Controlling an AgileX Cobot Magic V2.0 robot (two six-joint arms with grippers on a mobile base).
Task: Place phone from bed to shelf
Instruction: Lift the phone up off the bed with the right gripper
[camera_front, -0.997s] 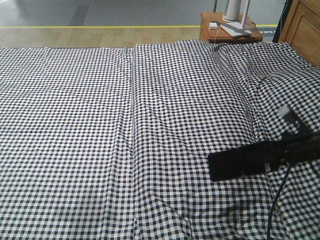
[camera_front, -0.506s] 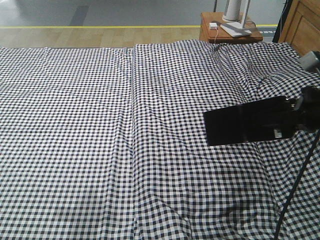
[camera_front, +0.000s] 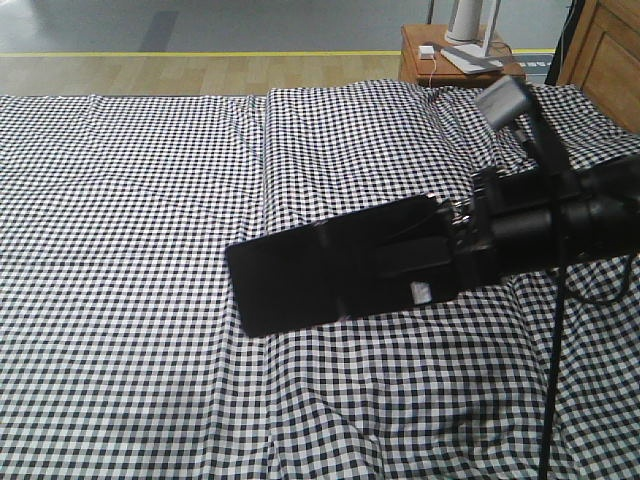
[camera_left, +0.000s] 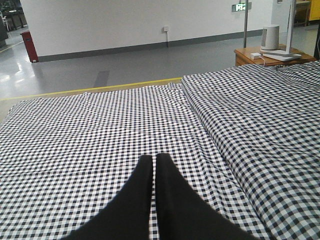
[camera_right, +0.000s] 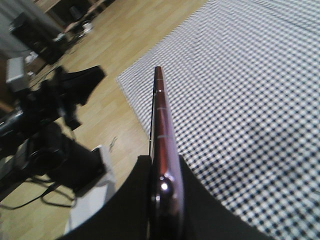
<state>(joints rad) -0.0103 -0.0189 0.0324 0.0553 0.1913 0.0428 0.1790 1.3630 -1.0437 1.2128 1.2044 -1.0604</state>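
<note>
right hand (camera_front: 428, 262) clamped on the phone (camera_front: 320, 278), slab poking out past its fingertips | bed (camera_front: 130, 200) down below it | left hand (camera_left: 154, 167) pinched together, well above the bed

right pincer (camera_front: 425, 262) clamping phone (camera_front: 290, 278), dark slab near-level — over checked bed (camera_front: 130, 200)

No wording can be read in any view. A small white sticker (camera_front: 421, 292) near one end of the phone (camera_front: 300, 285) carries print too fine for us to make out. In the left wrist view, a green sign (camera_left: 241, 6) high on the far wall (camera_left: 125, 22) shows pale figures we cannot decipher.
</note>
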